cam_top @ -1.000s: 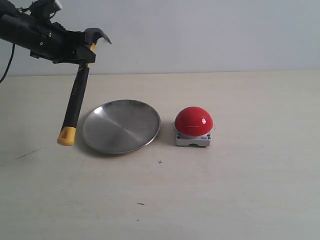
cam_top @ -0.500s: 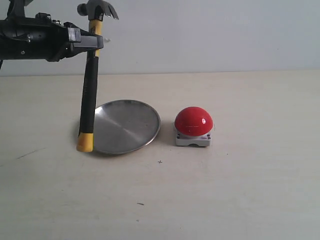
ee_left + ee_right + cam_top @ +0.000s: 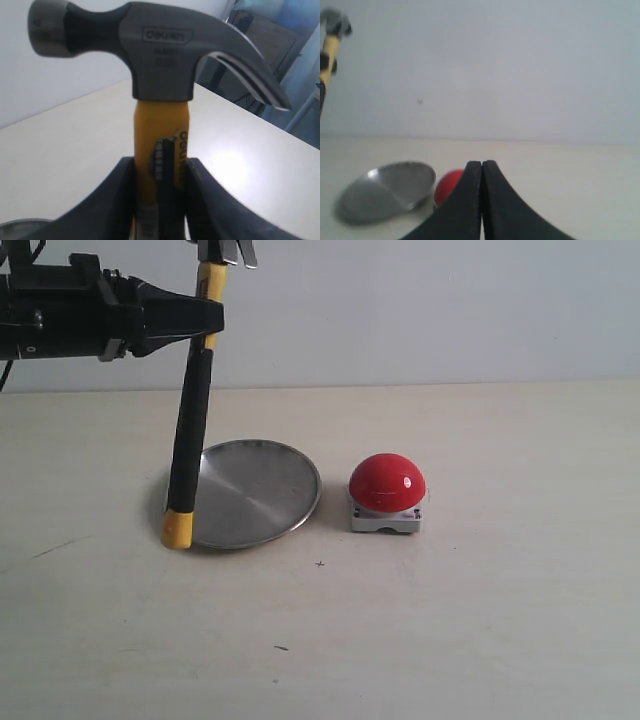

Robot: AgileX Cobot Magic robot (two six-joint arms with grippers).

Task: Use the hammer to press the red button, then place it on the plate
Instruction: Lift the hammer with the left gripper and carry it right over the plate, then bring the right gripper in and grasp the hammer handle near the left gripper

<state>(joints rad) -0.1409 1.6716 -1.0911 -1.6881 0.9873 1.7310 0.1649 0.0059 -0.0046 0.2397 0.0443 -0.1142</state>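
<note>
While the left gripper (image 3: 207, 322) clamps its yellow neck, the black-handled, dark-steel-headed claw hammer (image 3: 190, 430) hangs near-upright, head up, yellow butt at the left rim of the round shiny silver plate (image 3: 265, 490). Glossy red dome button (image 3: 387, 483) on grey square base sits just right of plate. Jaws of right gripper (image 3: 481, 175) pressed together, nothing between.

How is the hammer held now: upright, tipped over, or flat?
The hammer is nearly upright, head on top: the left gripper clamps its neck, yellow butt down beside the plate.
</note>
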